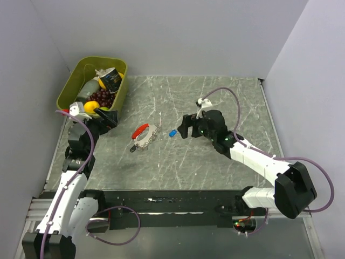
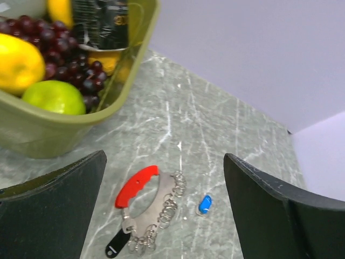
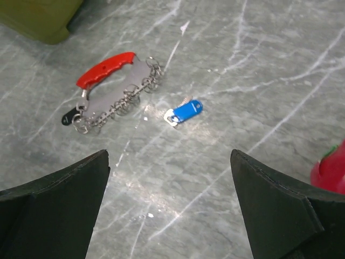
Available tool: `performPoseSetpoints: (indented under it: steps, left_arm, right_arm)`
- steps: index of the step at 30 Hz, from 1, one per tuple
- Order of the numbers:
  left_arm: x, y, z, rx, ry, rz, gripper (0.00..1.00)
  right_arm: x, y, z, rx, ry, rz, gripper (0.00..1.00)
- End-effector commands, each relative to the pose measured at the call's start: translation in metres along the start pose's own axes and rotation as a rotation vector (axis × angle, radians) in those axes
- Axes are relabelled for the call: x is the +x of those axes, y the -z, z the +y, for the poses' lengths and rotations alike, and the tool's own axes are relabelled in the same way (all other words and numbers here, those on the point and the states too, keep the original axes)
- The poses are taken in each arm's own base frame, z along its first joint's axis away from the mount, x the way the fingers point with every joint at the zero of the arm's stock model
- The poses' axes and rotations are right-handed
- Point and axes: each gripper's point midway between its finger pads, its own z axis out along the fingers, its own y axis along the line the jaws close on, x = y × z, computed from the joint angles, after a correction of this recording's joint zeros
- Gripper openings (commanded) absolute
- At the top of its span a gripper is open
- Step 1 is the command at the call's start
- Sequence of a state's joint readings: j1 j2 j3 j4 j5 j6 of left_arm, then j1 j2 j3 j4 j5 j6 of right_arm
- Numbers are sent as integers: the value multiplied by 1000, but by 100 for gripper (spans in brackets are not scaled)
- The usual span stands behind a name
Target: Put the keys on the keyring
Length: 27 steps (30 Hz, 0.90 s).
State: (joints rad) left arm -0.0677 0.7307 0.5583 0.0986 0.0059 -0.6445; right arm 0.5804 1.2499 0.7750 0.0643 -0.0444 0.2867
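The keyring (image 1: 144, 134), a red curved clip with silvery rings and a black tag, lies on the table left of centre. It shows in the left wrist view (image 2: 141, 205) and the right wrist view (image 3: 110, 91). The blue-headed key (image 1: 172, 133) lies just to its right, apart from it, also in the left wrist view (image 2: 205, 204) and the right wrist view (image 3: 184, 111). My left gripper (image 1: 107, 117) is open and empty, left of the keyring. My right gripper (image 1: 184, 127) is open and empty, just right of the key.
A green bin (image 1: 121, 91) of fruit and a dark can stands at the back left, close behind my left gripper; it also shows in the left wrist view (image 2: 59, 127). A round red toy fruit (image 3: 330, 168) sits at the right edge of the right wrist view.
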Motion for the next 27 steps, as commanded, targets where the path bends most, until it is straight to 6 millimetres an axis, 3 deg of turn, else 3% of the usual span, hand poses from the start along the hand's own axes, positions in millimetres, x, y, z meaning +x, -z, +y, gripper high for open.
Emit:
performPoseSetpoints:
  steps: [1, 3, 4, 6, 7, 9, 10, 11, 13, 15, 16, 18, 19, 21, 22, 27]
  left_arm:
    - [-9, -7, -36, 160, -12, 21, 96]
    - [0, -11, -56, 246, -33, 102, 96]
    - [19, -21, -57, 233, -39, 175, 96]
    - [25, -31, -59, 155, -66, 222, 96]
    - [49, -35, -70, 158, -110, 282, 96]
    - [57, -40, -74, 79, -168, 302, 96]
    - [83, -44, -78, 69, -206, 370, 96]
    - [84, -48, -84, 61, -215, 379, 96]
    - [116, -55, -75, 8, -247, 472, 98]
    - [130, -61, -77, -1, -263, 520, 99]
    - [149, -65, -66, -34, -277, 573, 94]
    - [162, -70, -64, -38, -288, 621, 93]
    - [181, -73, -49, -89, -304, 674, 92]
    - [189, -80, -41, -132, -322, 691, 92]
    - [199, -83, -27, -180, -350, 714, 93]
    - [230, -92, -19, -152, -384, 786, 93]
  right_arm:
    - [-29, -4, 7, 2, 13, -55, 100]
    - [-23, -8, 5, 11, 13, -32, 100]
    - [-21, -9, 3, 15, 12, -27, 100]
    - [-17, -11, 2, 20, 11, -11, 100]
    - [-13, -12, 1, 22, 9, 1, 100]
    - [-12, -13, 2, 21, 2, 6, 100]
    - [-11, -13, 0, 26, -2, 8, 100]
    - [-11, -13, 0, 28, -5, 9, 100]
    - [-11, -12, -2, 40, -7, 13, 100]
    - [-12, -11, -3, 46, -2, 14, 100]
    - [-14, -9, -4, 50, -5, 11, 100]
    - [-17, -8, -3, 48, -6, 4, 100]
    - [-14, -6, -4, 51, -7, 17, 100]
    - [-13, -5, -3, 44, -13, 21, 100]
    - [-13, -3, -2, 38, -13, 20, 100]
    - [-4, -4, -3, 34, -22, 33, 100]
